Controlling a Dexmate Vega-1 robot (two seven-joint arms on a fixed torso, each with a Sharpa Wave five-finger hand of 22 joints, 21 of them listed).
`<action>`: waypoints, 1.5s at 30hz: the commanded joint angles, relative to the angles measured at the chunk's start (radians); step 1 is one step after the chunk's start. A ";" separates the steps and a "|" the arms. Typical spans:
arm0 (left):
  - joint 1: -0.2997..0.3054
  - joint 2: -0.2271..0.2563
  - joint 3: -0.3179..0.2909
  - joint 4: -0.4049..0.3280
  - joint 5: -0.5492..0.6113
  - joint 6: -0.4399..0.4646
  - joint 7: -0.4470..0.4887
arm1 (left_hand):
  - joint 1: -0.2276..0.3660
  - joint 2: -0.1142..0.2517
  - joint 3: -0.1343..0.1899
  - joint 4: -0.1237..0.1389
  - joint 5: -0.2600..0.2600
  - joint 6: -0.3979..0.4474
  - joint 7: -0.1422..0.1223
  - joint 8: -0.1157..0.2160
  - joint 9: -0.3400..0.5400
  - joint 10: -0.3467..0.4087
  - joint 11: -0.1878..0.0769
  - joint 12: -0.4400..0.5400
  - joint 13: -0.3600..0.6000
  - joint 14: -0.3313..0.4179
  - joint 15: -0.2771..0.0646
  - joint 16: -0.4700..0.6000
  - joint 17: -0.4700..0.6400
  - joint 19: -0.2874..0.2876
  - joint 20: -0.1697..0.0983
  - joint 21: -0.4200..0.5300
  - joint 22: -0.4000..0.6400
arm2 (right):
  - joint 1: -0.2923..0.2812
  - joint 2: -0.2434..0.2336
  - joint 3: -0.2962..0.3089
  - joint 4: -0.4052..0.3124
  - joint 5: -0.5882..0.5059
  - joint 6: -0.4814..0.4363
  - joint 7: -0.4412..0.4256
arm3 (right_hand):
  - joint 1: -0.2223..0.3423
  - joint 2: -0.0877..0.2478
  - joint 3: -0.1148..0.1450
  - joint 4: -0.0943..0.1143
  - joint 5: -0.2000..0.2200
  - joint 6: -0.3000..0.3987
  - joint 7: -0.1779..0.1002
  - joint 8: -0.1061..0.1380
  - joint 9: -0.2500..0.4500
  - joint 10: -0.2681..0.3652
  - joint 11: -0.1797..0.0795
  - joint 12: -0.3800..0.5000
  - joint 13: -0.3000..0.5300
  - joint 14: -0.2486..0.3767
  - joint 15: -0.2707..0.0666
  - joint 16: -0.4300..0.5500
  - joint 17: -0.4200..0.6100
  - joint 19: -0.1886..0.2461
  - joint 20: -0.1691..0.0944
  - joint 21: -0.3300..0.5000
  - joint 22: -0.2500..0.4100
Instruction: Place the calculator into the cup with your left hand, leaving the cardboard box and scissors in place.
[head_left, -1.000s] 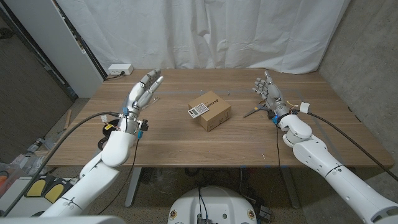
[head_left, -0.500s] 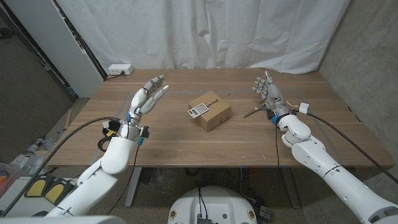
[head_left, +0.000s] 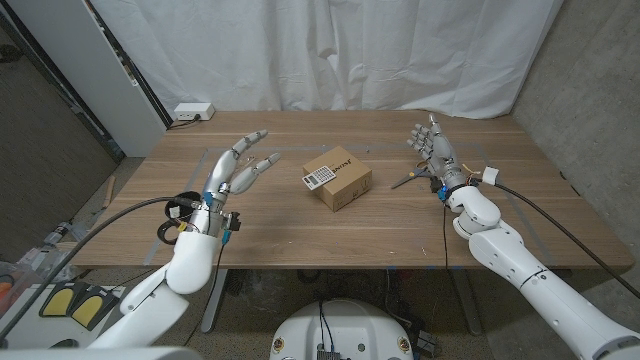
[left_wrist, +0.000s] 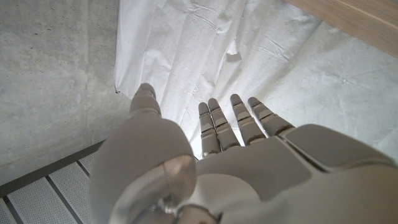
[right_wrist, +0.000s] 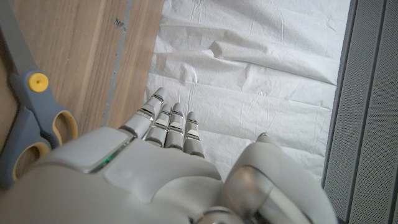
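Fingers (head_left: 245, 165) of the left hand (head_left: 232, 175) are spreading apart and holding nothing, raised above the tabletop (head_left: 280, 225) on its near-left side and reaching toward the middle. The right hand (head_left: 436, 152) is standing upright at the right, fingers held loosely together and empty, as the right wrist view also suggests.

Item, centre: cardboard box (head_left: 338, 178), brown, lying at an angle. The calculator (head_left: 318, 179) is lying on the box's top, at its left end, well apart from the left hand.

Item, right: scissors (head_left: 408, 180), grey-handled, lying just beside the right hand, between it and the box.

Item, far left corner: small white device (head_left: 193, 112) at the tabletop's edge.

The cup is on the table at the left, partly hidden behind the left wrist.

Risks, as judged: a low reach for the calculator could be nudging the box out of place, since the calculator is sitting on it; a loose pinch could be dropping it.
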 joint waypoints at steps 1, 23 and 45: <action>0.022 -0.003 0.021 -0.039 0.178 0.105 0.095 | 0.022 -0.004 -0.001 -0.012 0.008 0.035 -0.004 0.011 0.001 0.024 -0.010 0.003 0.003 0.010 -0.088 0.000 0.002 -0.009 -0.010 -0.001 0.002 | -0.013 0.008 0.007 -0.006 0.007 0.011 -0.008 | 0.008 0.001 0.003 -0.005 -0.002 0.009 -0.003 -0.001 0.003 0.012 -0.003 0.008 0.004 0.013 0.001 0.006 0.004 0.007 -0.001 0.001 0.006; 0.033 0.080 0.097 -0.066 0.409 0.298 0.213 | 0.129 -0.031 0.007 -0.035 0.035 0.200 -0.122 0.026 -0.006 0.181 -0.031 -0.020 -0.001 0.031 -0.053 -0.004 0.001 -0.159 0.031 0.002 0.000 | -0.023 0.022 0.011 0.000 0.010 0.027 -0.018 | 0.003 0.000 0.000 -0.006 -0.002 0.018 -0.004 0.000 0.004 0.019 -0.006 0.007 0.004 0.019 -0.002 0.005 0.004 0.011 0.000 0.000 0.006; 0.074 0.187 0.148 -0.167 0.626 0.588 0.163 | 0.187 -0.038 0.012 -0.032 0.051 0.179 -0.140 -0.008 0.001 0.137 -0.032 -0.038 0.002 -0.019 -0.156 -0.012 0.001 -0.206 -0.048 0.001 -0.001 | -0.004 0.051 0.019 0.033 0.035 0.068 0.007 | -0.003 0.000 -0.003 -0.006 -0.002 0.027 -0.008 0.001 0.004 0.028 -0.006 0.008 0.005 0.027 -0.002 0.005 0.005 0.016 -0.001 -0.001 0.007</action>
